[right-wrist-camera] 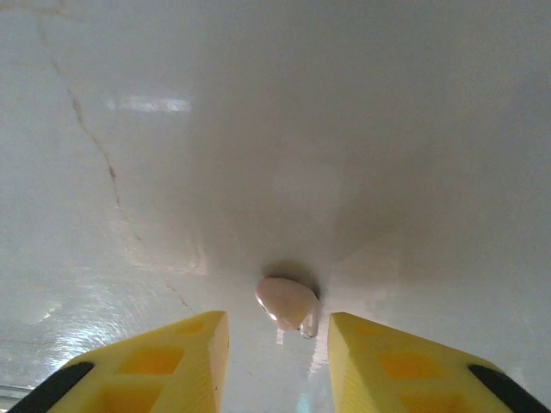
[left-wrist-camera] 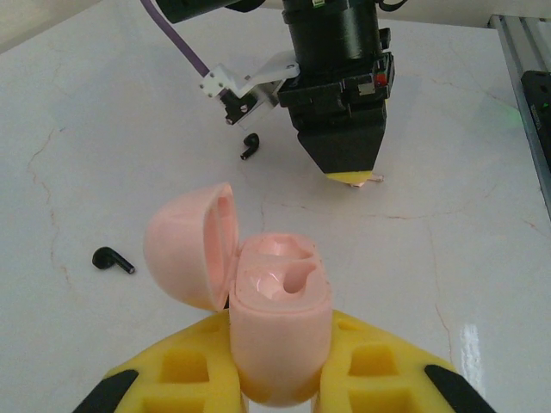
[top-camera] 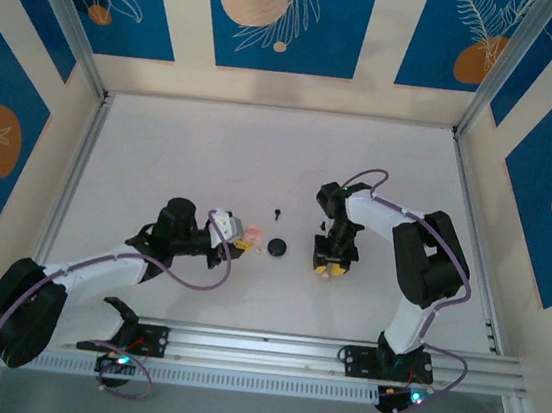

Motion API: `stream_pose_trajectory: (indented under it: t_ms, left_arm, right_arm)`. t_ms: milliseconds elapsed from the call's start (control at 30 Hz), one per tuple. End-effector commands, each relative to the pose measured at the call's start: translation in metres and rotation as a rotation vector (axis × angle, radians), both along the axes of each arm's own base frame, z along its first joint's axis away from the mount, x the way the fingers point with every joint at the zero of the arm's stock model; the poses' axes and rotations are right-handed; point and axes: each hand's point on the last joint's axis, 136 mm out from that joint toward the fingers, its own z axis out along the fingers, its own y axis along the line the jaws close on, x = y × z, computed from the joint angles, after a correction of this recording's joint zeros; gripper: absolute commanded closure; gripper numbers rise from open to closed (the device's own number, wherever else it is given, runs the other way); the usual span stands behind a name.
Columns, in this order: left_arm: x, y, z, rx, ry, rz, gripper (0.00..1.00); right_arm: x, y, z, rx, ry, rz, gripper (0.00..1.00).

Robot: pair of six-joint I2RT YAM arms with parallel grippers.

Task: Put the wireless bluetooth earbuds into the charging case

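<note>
My left gripper [left-wrist-camera: 280, 353] is shut on the body of a pale pink charging case [left-wrist-camera: 277, 314], held upright with its lid [left-wrist-camera: 185, 245] swung open to the left. One socket in it gapes empty. In the top view the case [top-camera: 250, 234] sits at the left gripper [top-camera: 240, 238]. A pale pink earbud [right-wrist-camera: 288, 303] lies on the table between the yellow fingers [right-wrist-camera: 185, 357] of my right gripper [right-wrist-camera: 277, 344]; the jaws are open, with a gap on each side. That gripper [top-camera: 332, 268] points straight down. Two black earbuds [left-wrist-camera: 113, 259] [left-wrist-camera: 250, 145] lie loose.
A round black case [top-camera: 276, 247] rests on the white table [top-camera: 211, 158] between the two grippers, with a black earbud [top-camera: 277, 212] just beyond it. The right arm's wrist [left-wrist-camera: 337, 77] stands well to the right of the pink case. Aluminium rails edge the table.
</note>
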Motion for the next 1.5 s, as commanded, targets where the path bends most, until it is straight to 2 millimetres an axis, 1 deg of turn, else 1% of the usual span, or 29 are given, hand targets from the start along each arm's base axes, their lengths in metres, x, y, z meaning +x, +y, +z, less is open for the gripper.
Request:
stream_pose_trajectory:
  t_ms: [0, 200, 300, 533, 667, 833, 967, 1133, 1267, 1467]
  left_arm:
    - [0.001, -0.006, 0.015, -0.029, -0.018, -0.013, 0.85]
    - [0.001, -0.006, 0.015, -0.029, -0.016, -0.014, 0.85]
    - [0.001, -0.006, 0.016, -0.028, -0.016, -0.015, 0.85]
    - [0.001, -0.005, 0.015, -0.023, -0.009, -0.013, 0.86]
    - [0.001, -0.005, 0.014, -0.022, -0.008, -0.011, 0.85]
    - [0.002, -0.006, 0.012, -0.019, -0.006, -0.009, 0.85]
    - [0.006, -0.009, 0.008, -0.032, -0.007, -0.001, 0.86]
    - [0.009, -0.017, 0.006, -0.054, -0.013, -0.009, 0.86]
    - [0.012, -0.026, 0.002, -0.066, -0.024, -0.013, 0.87]
    - [0.018, -0.041, -0.001, -0.096, -0.061, -0.003, 0.87]
  right_arm:
    - [-0.007, -0.002, -0.007, -0.005, 0.042, 0.002, 0.65]
    - [-0.009, -0.006, -0.013, -0.031, 0.053, 0.003, 0.65]
    - [-0.008, -0.005, -0.015, -0.027, 0.052, 0.001, 0.68]
    - [-0.010, -0.007, -0.019, -0.035, 0.058, -0.004, 0.71]
    - [-0.007, -0.007, -0.018, -0.034, 0.034, -0.005, 0.74]
    - [0.000, -0.007, -0.015, -0.029, -0.028, -0.010, 0.76]
    - [0.008, -0.004, -0.009, -0.003, -0.101, -0.033, 0.77]
    - [0.019, 0.003, 0.002, 0.055, -0.214, -0.067, 0.77]
    - [0.030, 0.012, 0.014, 0.131, -0.324, -0.104, 0.77]
    - [0.048, 0.027, 0.038, 0.267, -0.486, -0.156, 0.77]
